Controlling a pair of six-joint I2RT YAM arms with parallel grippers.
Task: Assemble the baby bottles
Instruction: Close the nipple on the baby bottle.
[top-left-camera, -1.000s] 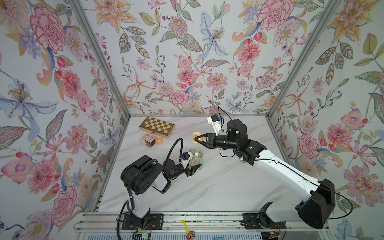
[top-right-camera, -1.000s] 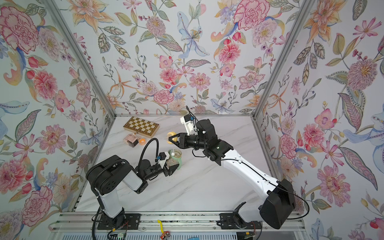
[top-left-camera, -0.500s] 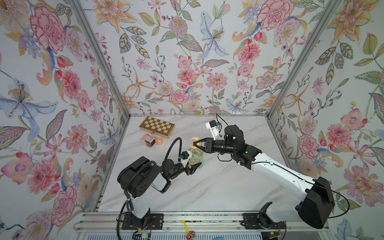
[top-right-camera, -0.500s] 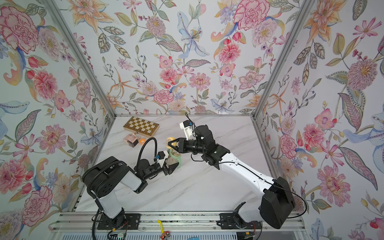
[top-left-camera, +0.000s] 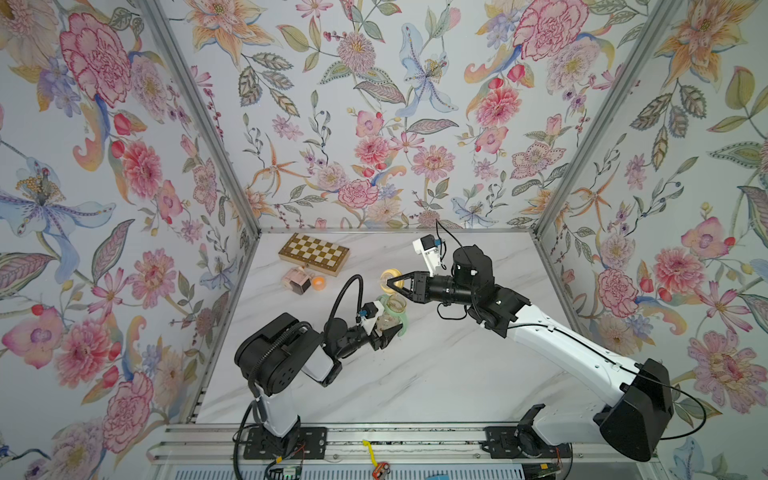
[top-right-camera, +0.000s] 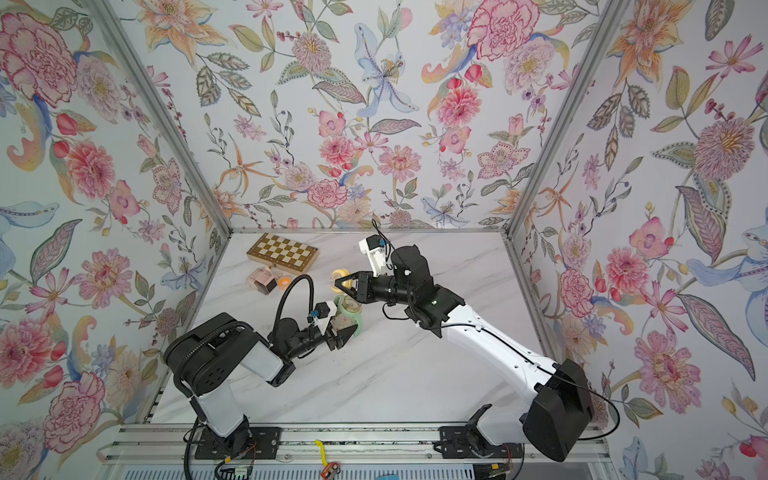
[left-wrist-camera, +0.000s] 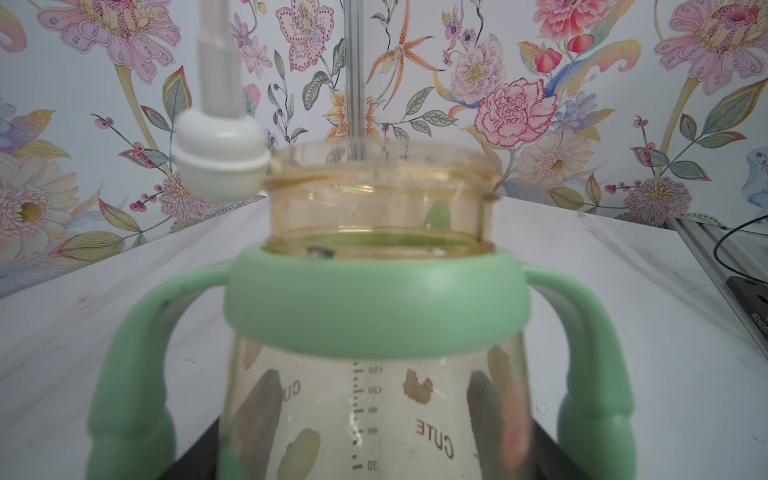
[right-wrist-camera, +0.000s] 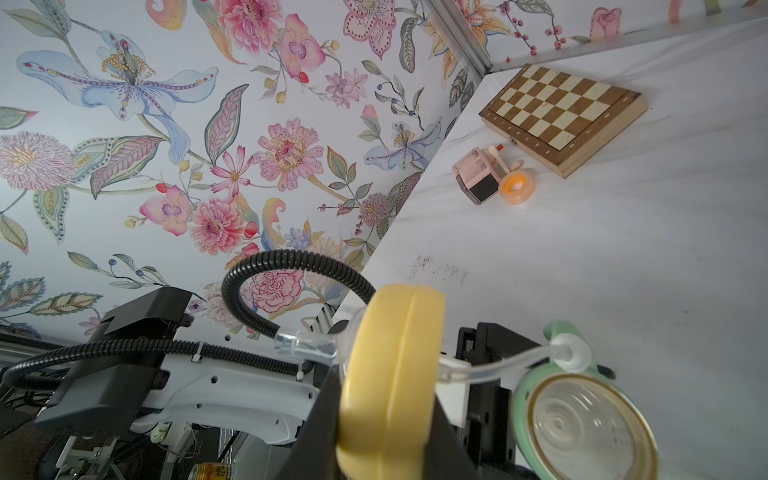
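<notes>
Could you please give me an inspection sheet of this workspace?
Surface: white marble-look table.
Job's things: amber bottle body wearing green handle ring, mouth open; yellow collar with straw weight beside the rim, not inside.
Clutter: chessboard, pink-and-brown cube bottle, orange ring, far left corner.
Grippers: left gripper shut on bottle body; right gripper shut on yellow collar.
Cables: black corrugated hose arching over left arm.
Surroundings: floral walls, metal rail in front.

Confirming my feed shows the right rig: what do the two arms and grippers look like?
Both arms have white links with black joint housings. The left arm carries a black corrugated hose; the right arm has a thin black cable. Left gripper and right gripper: black tapered fingers, white camera mounts.
</notes>
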